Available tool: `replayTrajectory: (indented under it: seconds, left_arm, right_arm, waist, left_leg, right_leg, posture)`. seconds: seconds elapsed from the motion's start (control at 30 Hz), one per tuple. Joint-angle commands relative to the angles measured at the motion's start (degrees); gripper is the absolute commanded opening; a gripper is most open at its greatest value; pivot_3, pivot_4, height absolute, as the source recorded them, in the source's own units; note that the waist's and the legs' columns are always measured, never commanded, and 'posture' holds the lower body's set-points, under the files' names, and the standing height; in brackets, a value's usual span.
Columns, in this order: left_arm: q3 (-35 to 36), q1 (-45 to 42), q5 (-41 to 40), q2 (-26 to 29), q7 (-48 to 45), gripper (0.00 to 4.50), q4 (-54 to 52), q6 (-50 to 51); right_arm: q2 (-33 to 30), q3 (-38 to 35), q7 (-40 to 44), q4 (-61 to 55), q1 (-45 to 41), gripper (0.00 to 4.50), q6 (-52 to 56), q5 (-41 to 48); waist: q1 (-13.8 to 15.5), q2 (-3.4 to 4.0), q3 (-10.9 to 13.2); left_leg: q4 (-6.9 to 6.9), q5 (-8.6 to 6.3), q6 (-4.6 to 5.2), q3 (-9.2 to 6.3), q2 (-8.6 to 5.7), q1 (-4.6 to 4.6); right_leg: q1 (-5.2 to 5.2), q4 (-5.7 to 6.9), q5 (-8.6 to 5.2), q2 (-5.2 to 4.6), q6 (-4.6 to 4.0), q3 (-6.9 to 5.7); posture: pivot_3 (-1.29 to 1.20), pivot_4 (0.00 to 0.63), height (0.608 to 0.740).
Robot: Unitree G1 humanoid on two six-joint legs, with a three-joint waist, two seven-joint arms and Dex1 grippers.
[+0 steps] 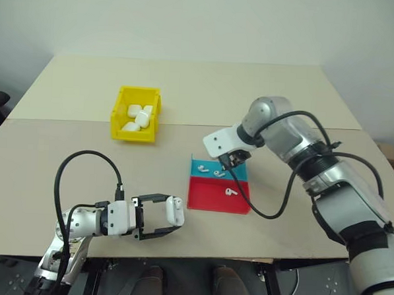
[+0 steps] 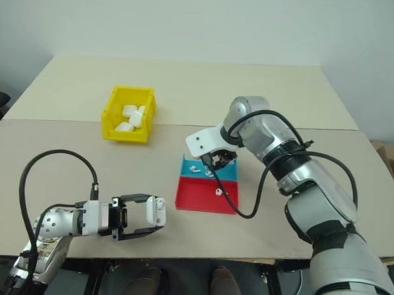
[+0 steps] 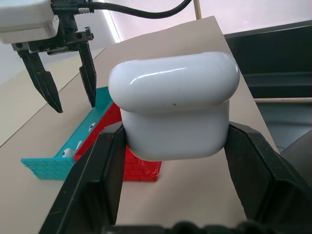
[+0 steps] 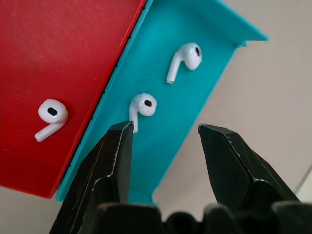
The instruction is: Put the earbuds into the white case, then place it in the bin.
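crowding the yellow bin (image 1: 118, 122), spare cases (image 1: 138, 115); left tool (image 1: 159, 217) clenching white case (image 1: 174, 210), right tool (image 4: 165, 134) parted.

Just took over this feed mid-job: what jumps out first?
The left tool is shut on a white case near the table's front edge. The right tool hangs open, pointing down over the blue tray, where two earbuds lie; a third is in the red tray. Behind, a yellow bin holds more cases.
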Motion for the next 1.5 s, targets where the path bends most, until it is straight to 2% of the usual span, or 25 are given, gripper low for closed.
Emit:
replayTrajectory:
  seconds: [0.03, 0.37, 0.67, 1.5]
  left_arm:
    - [-0.27, 0.70, 0.50, 0.14, 1.53, 2.76, -2.72, -1.88]
    - [-1.50, 0.49, 1.82, 0.59, 4.07, 2.76, -4.65, -1.99]
    - [-1.60, 0.18, 1.70, 1.25, 4.73, 2.76, -4.85, -2.19]
    - [-2.35, -0.77, 2.44, 1.35, 5.93, 2.76, -3.55, -3.95]
  right_arm:
    - [0.67, -0.83, 0.63, 0.92, -1.40, 2.59, -1.61, -1.88]
    - [4.45, -1.64, -0.29, 4.40, -0.45, 2.59, -2.26, -3.48]
    - [5.37, -1.19, -2.42, 7.32, 0.30, 2.59, -3.96, -6.04]
    - [4.16, -1.97, -3.11, 6.43, 2.49, 2.59, -12.27, -7.11]
  waist:
    - [0.04, 0.01, 0.01]
    - [0.04, 0.01, 0.01]
    - [0.04, 0.01, 0.01]
    - [0.01, 0.02, 0.01]
  left_leg:
    - [0.00, 0.00, 0.00, 0.00, 0.00, 0.00]
    - [0.00, 0.00, 0.00, -0.01, -0.01, 0.02]
    - [0.00, 0.00, 0.00, -0.01, -0.02, 0.03]
    - [0.00, 0.00, 0.00, -0.01, -0.01, 0.10]
  right_leg:
    - [-0.01, 0.01, 0.00, 0.00, 0.00, 0.00]
    - [0.01, 0.03, 0.00, -0.01, -0.01, -0.01]
    - [0.02, 0.03, 0.00, -0.01, -0.01, -0.01]
    - [0.07, 0.05, 0.00, 0.00, -0.01, -0.01]
  posture:
    - [0.00, 0.150, 0.740]
    - [0.00, 0.150, 0.740]
    - [0.00, 0.150, 0.740]
    - [0.00, 0.150, 0.740]
